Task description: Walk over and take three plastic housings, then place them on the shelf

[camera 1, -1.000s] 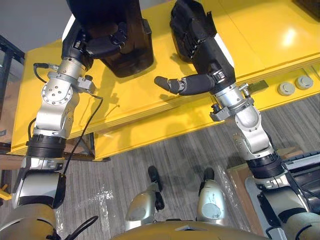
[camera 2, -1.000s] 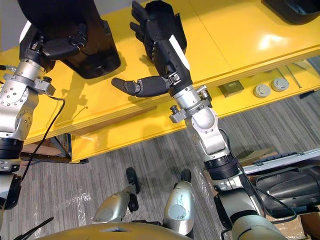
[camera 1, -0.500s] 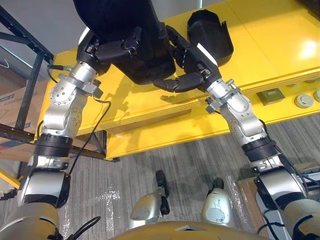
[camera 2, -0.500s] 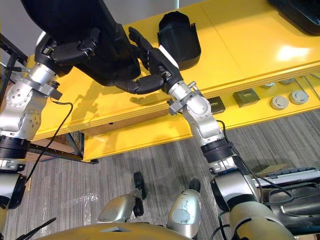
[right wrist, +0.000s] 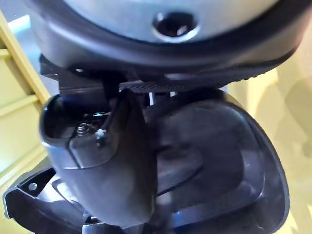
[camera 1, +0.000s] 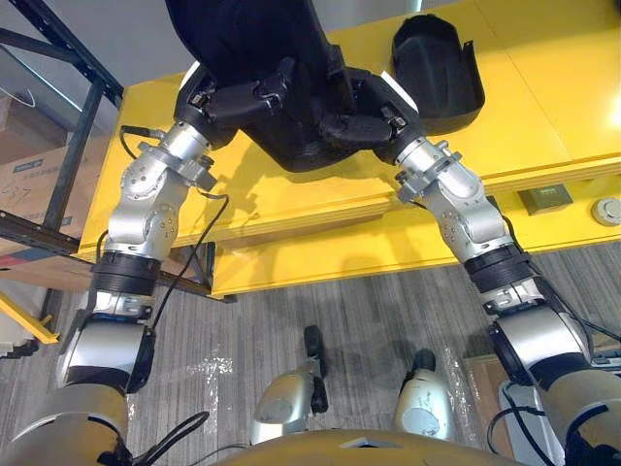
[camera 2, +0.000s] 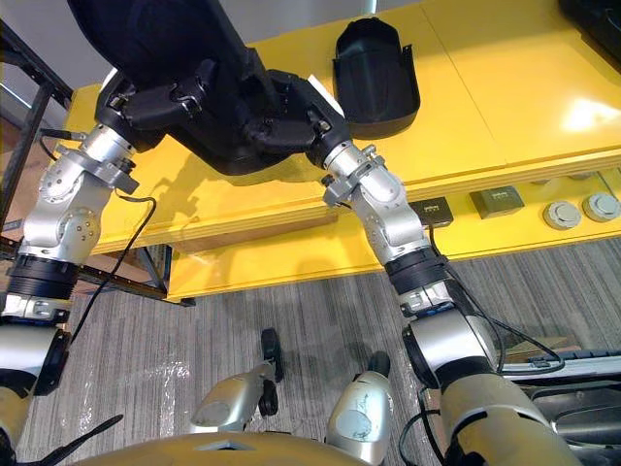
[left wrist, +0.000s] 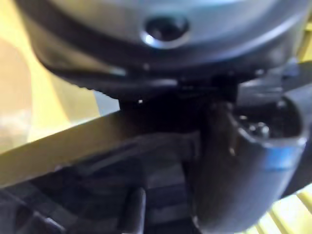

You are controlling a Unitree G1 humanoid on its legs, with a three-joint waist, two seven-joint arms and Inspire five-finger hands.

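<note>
While both hands clasp the large black housing point(camera 1: 254, 39) above the yellow surface point(camera 1: 563, 97), the left hand point(camera 1: 238, 97) curled on its 8 o'clock edge and the right hand point(camera 1: 364, 121) at 4 o'clock, a second housing point(camera 1: 437, 68) lies at 2 o'clock and the dark shelf frame point(camera 1: 76, 150) stands at 9 o'clock.

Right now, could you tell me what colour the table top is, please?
The table is bright yellow, clearest in the left eye view.
</note>
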